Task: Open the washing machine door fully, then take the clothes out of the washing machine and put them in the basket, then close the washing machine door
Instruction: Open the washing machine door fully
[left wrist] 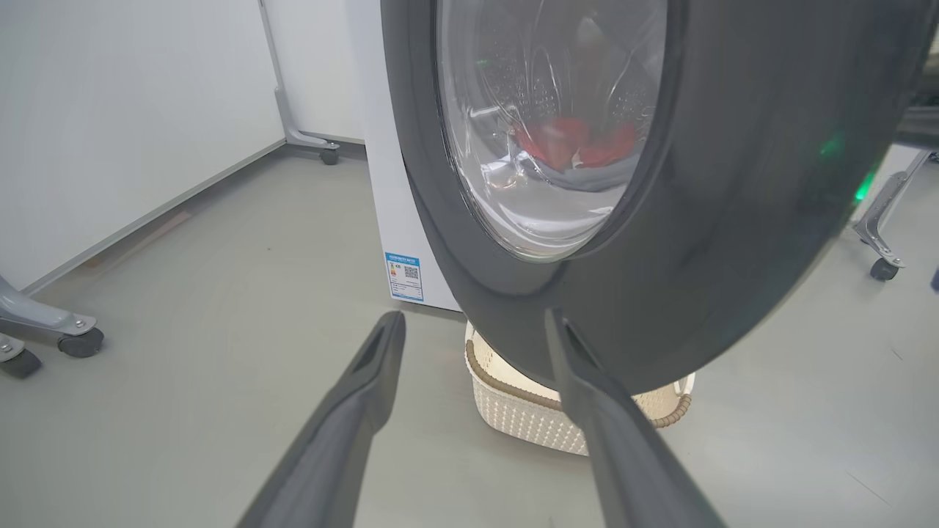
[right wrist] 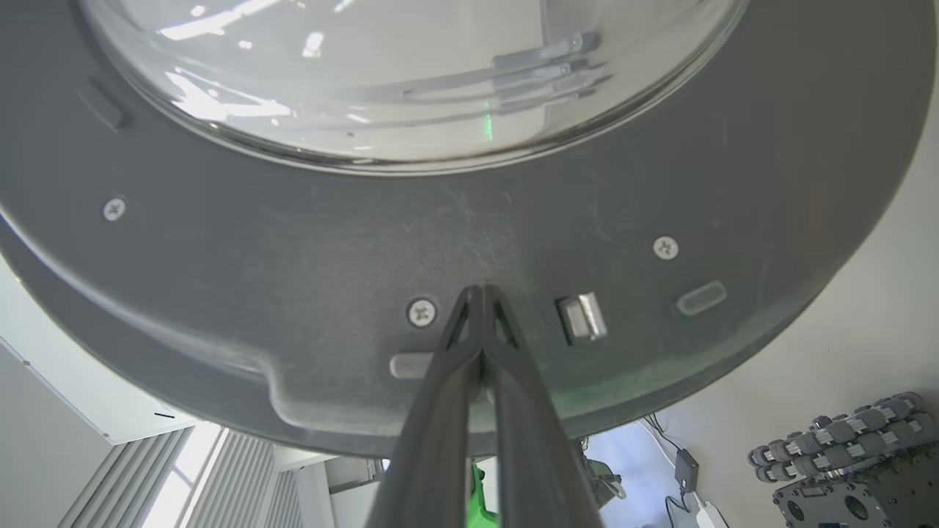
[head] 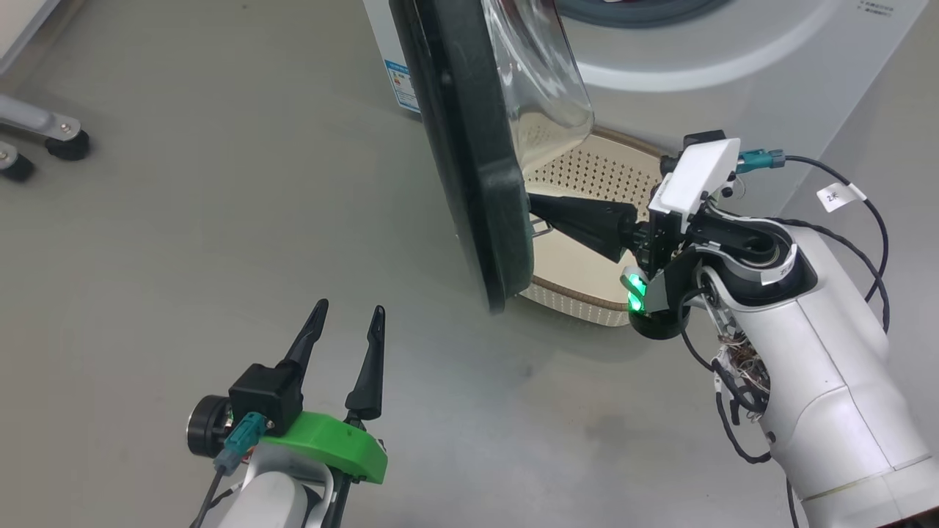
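Right gripper (right wrist: 480,293) clenched, empty, tips against door (head: 469,183) inner face. Left gripper (head: 351,308) released, near left. Basket (head: 601,176) right of door.

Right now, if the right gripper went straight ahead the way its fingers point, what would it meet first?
The washing machine door: the right gripper, fingers shut, aims at the door's grey inner face, between a screw and the metal latch. Its tips seem to touch it, or nearly.
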### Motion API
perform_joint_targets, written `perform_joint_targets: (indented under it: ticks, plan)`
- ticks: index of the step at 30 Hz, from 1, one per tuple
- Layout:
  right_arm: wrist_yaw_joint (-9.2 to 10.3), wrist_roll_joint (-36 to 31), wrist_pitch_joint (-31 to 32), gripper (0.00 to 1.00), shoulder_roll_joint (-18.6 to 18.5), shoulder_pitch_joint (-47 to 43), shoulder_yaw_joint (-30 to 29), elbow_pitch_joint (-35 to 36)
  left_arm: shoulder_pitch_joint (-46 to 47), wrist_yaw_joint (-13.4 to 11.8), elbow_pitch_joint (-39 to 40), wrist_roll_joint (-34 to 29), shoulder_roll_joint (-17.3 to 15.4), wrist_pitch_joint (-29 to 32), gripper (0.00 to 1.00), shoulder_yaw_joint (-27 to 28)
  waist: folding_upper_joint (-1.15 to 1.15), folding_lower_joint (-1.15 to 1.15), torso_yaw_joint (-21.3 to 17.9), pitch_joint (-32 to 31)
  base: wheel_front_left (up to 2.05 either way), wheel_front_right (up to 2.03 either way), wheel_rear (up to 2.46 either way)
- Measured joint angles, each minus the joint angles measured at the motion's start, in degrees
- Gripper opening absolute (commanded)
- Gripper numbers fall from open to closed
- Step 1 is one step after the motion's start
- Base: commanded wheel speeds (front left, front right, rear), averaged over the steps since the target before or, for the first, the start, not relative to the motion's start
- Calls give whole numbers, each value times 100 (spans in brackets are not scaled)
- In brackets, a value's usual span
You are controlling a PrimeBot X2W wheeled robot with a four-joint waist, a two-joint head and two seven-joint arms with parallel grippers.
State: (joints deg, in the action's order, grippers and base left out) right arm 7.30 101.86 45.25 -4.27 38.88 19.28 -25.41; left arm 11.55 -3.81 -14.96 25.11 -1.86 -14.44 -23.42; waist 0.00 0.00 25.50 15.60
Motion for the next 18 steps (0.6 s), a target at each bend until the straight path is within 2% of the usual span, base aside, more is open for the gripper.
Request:
perform_joint_targets:
  ticks: [11, 18]
  plan:
    - [0, 379, -385, 0, 3, -75, 802, 289, -13, 0, 30, 1, 0, 0, 100, -60, 0, 0, 92, 15, 0, 0, 0]
    - [0, 520, -648, 0, 0, -146, 876, 288, -16, -2, 43, 2, 0, 0, 100, 23, 0, 0, 72, -76, 0, 0, 0]
